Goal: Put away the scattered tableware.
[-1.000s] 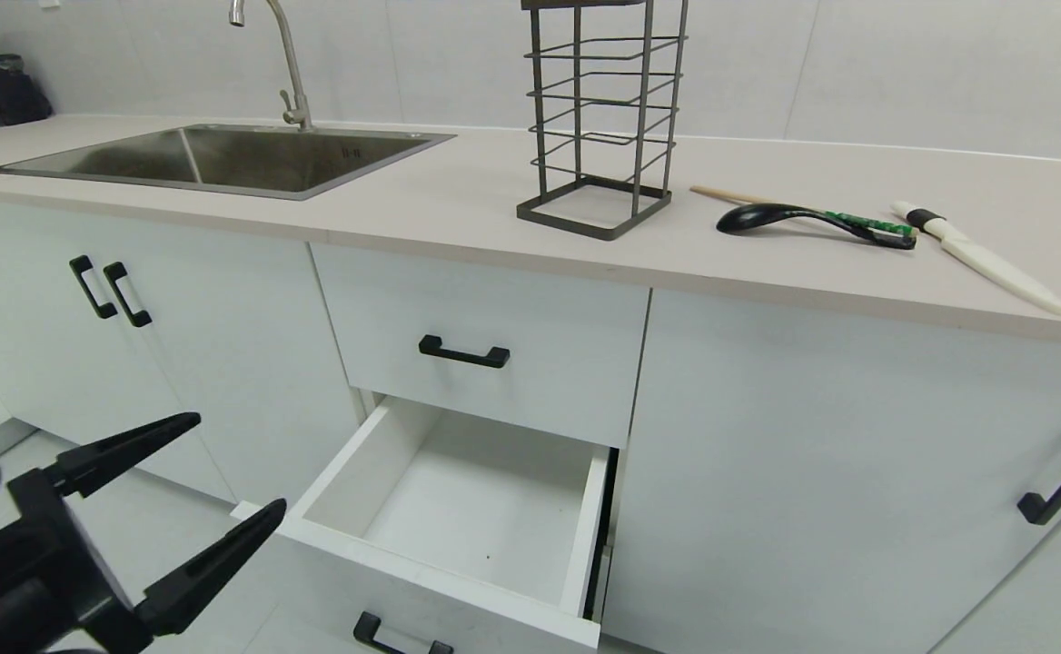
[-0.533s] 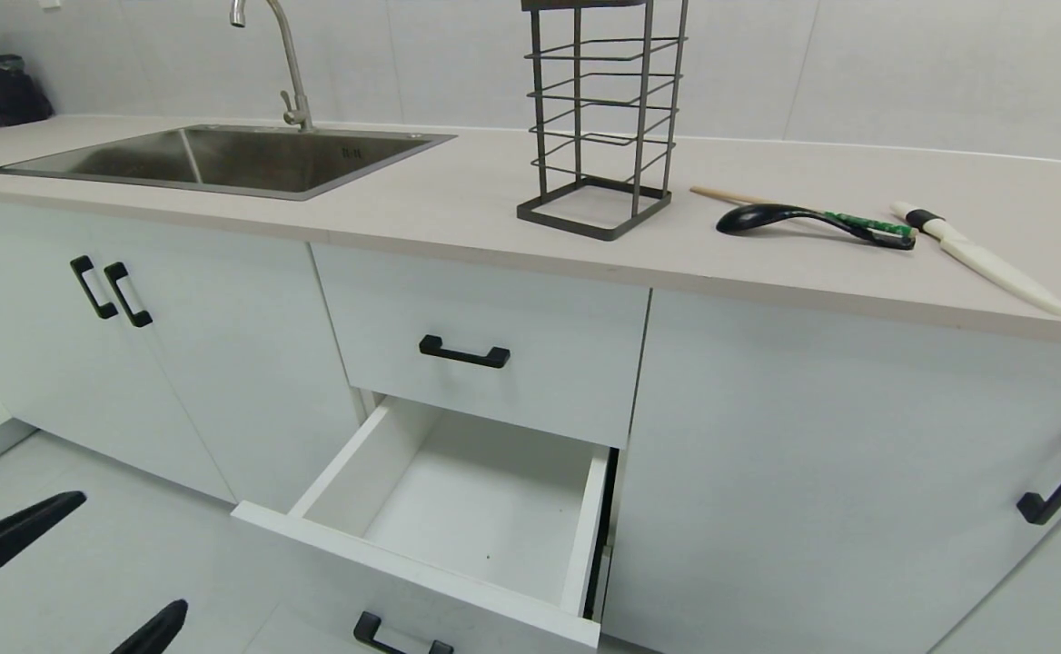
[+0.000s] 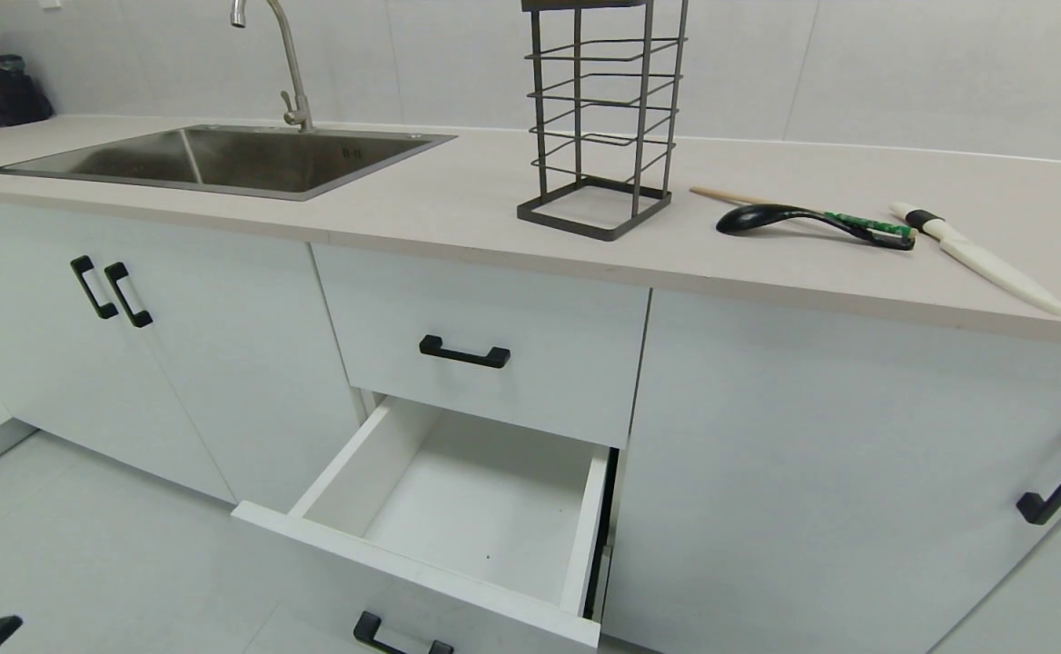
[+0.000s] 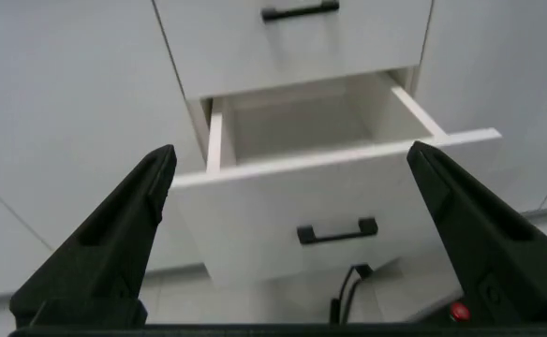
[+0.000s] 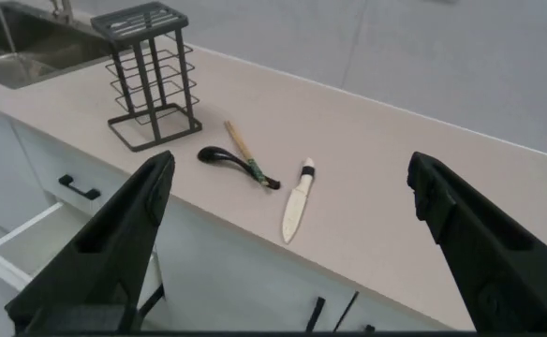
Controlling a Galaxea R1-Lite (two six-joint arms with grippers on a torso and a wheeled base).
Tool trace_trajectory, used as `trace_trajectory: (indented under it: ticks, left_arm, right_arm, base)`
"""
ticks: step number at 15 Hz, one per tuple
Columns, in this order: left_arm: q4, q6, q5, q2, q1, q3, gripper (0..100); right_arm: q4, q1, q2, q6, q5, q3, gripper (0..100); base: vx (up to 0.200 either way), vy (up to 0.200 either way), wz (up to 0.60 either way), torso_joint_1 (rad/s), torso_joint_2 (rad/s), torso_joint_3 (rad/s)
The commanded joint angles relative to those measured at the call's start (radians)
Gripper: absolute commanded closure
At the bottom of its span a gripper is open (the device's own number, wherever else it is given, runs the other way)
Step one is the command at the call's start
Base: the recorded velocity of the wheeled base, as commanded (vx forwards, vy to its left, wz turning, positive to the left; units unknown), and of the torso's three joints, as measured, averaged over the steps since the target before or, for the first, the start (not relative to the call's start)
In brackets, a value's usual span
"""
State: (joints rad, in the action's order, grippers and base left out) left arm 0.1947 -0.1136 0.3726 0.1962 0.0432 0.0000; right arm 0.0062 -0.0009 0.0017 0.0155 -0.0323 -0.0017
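While the right gripper [image 5: 289, 161] hangs wide open, black ladle [image 5: 227, 157] and white knife [image 5: 295, 208] lie below it (left gripper [image 4: 289, 150] wide too).

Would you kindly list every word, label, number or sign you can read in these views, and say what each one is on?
No text is legible in any of the views.
Sink: small dark mark on the inner back wall, too small to read.
Spoon: green pattern on the handle, too blurred to tell whether it is print.
Knife, rack: no print visible.
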Motion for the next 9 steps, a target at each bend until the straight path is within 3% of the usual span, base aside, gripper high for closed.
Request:
trace_trajectory:
  ticks: [1, 2, 4, 6, 7, 9]
  left_arm:
    - [-0.133, 0.012, -0.006, -0.196, -0.043, 0.000, 0]
    - [-0.138, 0.017, -0.012, -0.196, -0.043, 0.000, 0]
    - [-0.146, 0.023, -0.087, -0.196, -0.045, 0.000, 0]
    - [-0.156, 0.009, -0.199, -0.196, -0.045, 0.000, 0]
    - [-0.193, 0.020, -0.293, -0.196, -0.045, 0.000, 0]
    - [-0.187, 0.025, -0.304, -0.196, -0.045, 0.000, 0]
  right_arm:
    - [0.000, -0.001, 0.001, 0.000, 0.000, 0.000, 100]
    - [0.000, -0.001, 0.001, 0.000, 0.000, 0.000, 100]
    - [0.000, 0.001, 0.001, 0.000, -0.001, 0.000, 100]
    - [0.000, -0.001, 0.001, 0.000, -0.001, 0.000, 100]
    - [0.000, -0.001, 0.001, -0.002, -0.001, 0.000, 100]
    - [0.000, -0.001, 0.001, 0.000, -0.001, 0.000, 100]
  base:
    - [0.000, 0.000, 0.00, 0.000, 0.00, 0.000]
    - [0.000, 0.000, 0.00, 0.000, 0.00, 0.000]
    - [0.000, 0.000, 0.00, 0.000, 0.00, 0.000]
    - [0.000, 0.000, 0.00, 0.000, 0.00, 0.000]
    - [0.000, 0.000, 0.00, 0.000, 0.00, 0.000]
    - [0.000, 0.000, 0.00, 0.000, 0.00, 0.000]
